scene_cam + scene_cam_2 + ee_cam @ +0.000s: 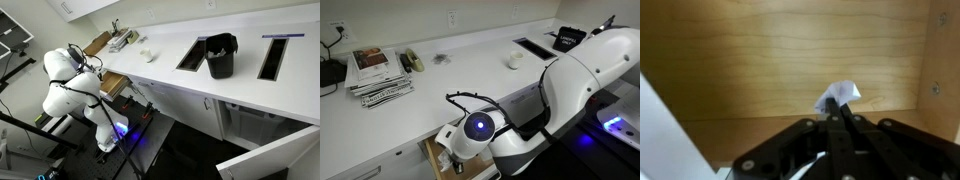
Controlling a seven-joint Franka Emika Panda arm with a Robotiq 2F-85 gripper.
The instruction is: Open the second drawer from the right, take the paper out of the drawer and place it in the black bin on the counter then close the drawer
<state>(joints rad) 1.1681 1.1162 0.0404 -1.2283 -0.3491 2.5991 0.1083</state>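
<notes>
In the wrist view my gripper (843,112) is inside a wooden drawer (760,60), its two fingers pressed together on a crumpled white paper (840,95) that sticks out beyond the tips. In an exterior view the arm (570,80) bends down below the counter front into the open drawer (432,158); the gripper itself is hidden there. The black bin (221,56) stands on the white counter (165,75) between two rectangular cut-outs; it also shows at the far end in an exterior view (568,40).
A stack of magazines (375,72) lies on the counter, and a small white cup stands further along. The wooden drawer juts out by the arm. Cabinet fronts run below the counter edge.
</notes>
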